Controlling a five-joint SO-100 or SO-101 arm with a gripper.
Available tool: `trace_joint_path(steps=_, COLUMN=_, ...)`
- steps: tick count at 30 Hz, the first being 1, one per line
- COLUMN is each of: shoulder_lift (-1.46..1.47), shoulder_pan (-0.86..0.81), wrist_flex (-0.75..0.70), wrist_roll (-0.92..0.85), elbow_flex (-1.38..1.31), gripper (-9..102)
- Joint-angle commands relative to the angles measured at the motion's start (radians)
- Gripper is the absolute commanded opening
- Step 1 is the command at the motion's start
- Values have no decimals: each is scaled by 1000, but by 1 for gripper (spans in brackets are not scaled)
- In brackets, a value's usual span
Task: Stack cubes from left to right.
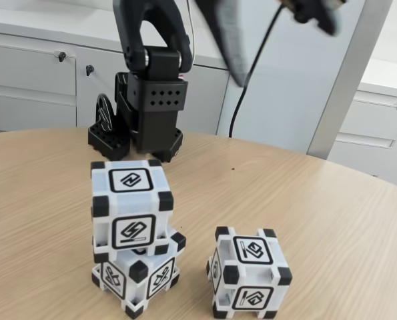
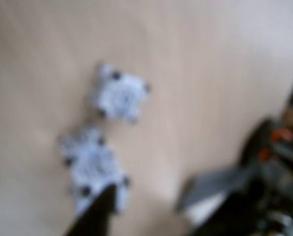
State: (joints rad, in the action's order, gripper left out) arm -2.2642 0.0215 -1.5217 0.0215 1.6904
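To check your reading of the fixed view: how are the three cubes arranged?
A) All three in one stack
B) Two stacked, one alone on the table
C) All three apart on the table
B: the top cube sits on the bottom cube, while the lone cube stands apart to their right.

Words, brands, numbers: none can be read in the fixed view or the wrist view.
Top cube (image 1: 131,202): black-framed square glyph on its top face and on its front face; abstract signs, not letters.
Bottom cube (image 1: 139,277): framed glyphs on two side faces.
Lone cube (image 1: 249,273): framed glyphs on top and front faces.
Wrist view: too blurred for any sign.
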Motion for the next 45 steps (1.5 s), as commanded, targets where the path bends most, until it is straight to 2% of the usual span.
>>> trace_joint_path(steps=1, shoulder_lift=29, shoulder_pan=46, wrist_flex=18, wrist_roll=104, elbow_flex=-28, gripper=39)
trace_joint_path(steps=8, shoulder_lift=391, shoulder_pan=58, wrist_flex=64, wrist_roll=236, elbow_flex=-46, gripper=40)
trace_joint_path(steps=17, shoulder_lift=701, shoulder_pan=41, wrist_flex=221, wrist_roll=256, elbow_flex=-46, gripper=38)
trace_joint_path(steps=30, shoulder_lift=893, shoulder_pan=41, wrist_flex=255, wrist_roll=339, elbow_flex=-48, gripper=34)
trace_joint_path(steps=45, shoulder_lift=904, shoulder_pan=40, wrist_flex=255, wrist_roll=419, elbow_flex=-34, gripper=29)
